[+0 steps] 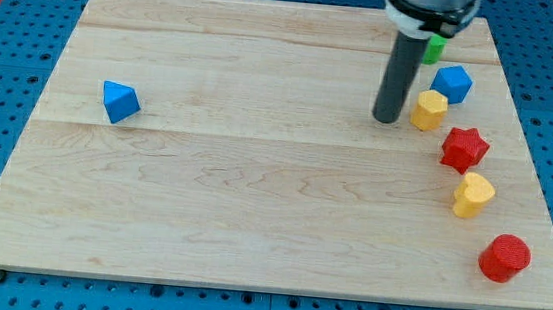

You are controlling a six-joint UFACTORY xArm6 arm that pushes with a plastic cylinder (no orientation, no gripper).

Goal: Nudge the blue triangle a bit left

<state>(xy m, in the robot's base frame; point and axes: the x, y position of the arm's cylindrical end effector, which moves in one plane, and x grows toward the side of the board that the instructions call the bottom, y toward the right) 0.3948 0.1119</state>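
Note:
The blue triangle (120, 101) lies alone on the wooden board (252, 203) near the view's left side. My tip (388, 119) stands far to its right, in the view's upper right, just left of a yellow block (428, 109). The tip touches no block that I can make out.
Along the view's right side run a green block (433, 48) partly behind the rod, a blue block (453, 83), a red star (465, 148), a second yellow block (473, 195) and a red cylinder (504, 258). A blue pegboard surrounds the board.

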